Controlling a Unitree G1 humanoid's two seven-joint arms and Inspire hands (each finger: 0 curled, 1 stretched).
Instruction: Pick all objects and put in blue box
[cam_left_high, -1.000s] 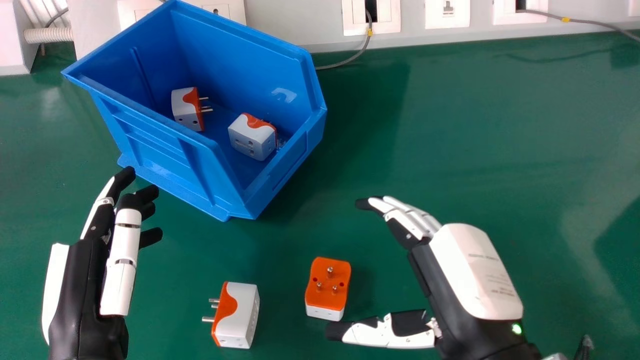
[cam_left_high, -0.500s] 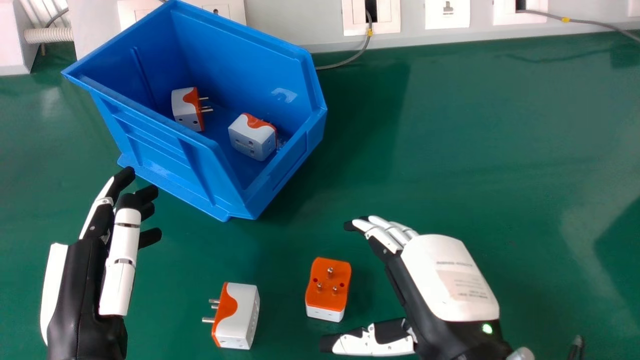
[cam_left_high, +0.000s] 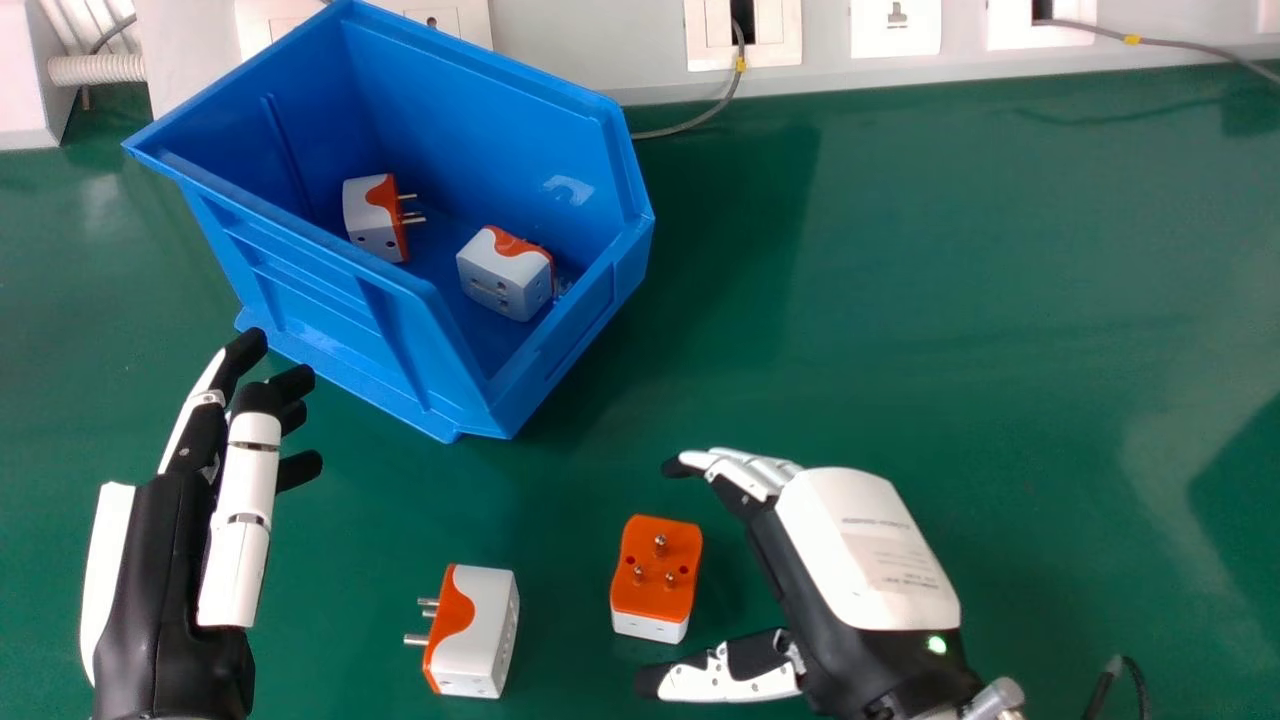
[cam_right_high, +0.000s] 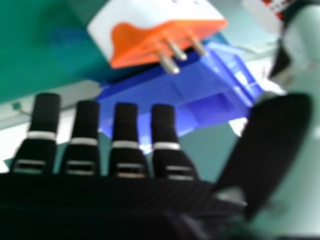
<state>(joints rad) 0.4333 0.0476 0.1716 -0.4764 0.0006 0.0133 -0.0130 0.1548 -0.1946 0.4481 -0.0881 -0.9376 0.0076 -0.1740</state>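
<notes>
Right hand (cam_left_high: 865, 550) open, nothing held, over desk (cam_left_high: 950, 300); relaxed fingers and thumb spread beside upturned plug (cam_left_high: 655, 565), not touching it. Plug stands pins up, orange face on top. Side-lying plug (cam_left_high: 478, 635) is left of it, pins pointing left. Left hand (cam_left_high: 175, 550) open and empty, near blue box (cam_left_high: 320, 310). Inside the box: pronged plug (cam_left_high: 370, 218) and white-faced plug (cam_left_high: 505, 278), apart from each other.
</notes>
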